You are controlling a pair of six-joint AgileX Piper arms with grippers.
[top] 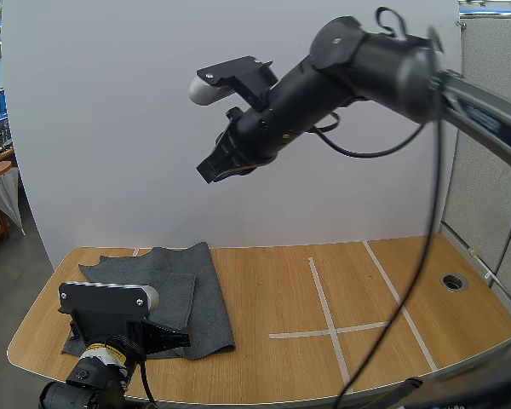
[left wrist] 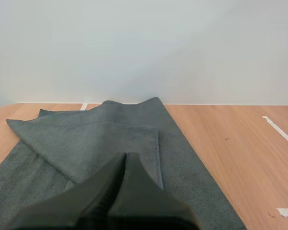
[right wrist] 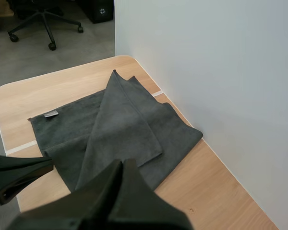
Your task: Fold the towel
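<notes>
Wooden table (top: 281, 281) against a plain white wall, with white tape lines (top: 328, 315) crossing its right half.

Towel (top: 206, 294): grey, flat on the left part of the table. Its long axis runs from the front edge toward the wall, and its far end lies close to the wall. A triangular flap is doubled over the upper face, leaving the outline uneven; the right wrist view shows the flap's point (right wrist: 114, 73) aimed at the table's far left corner. The towel's right edge is straight and borders bare wood; its left edge sits near the table's rim.

Left gripper (top: 180, 339): low over the towel's near end, fingers pressed together as one wedge (left wrist: 125, 160), nothing between them.

Right gripper (top: 211, 169): high above the table, well apart from the towel, fingers likewise closed (right wrist: 122, 165) and empty.

Open wood lies to the right of the towel.
</notes>
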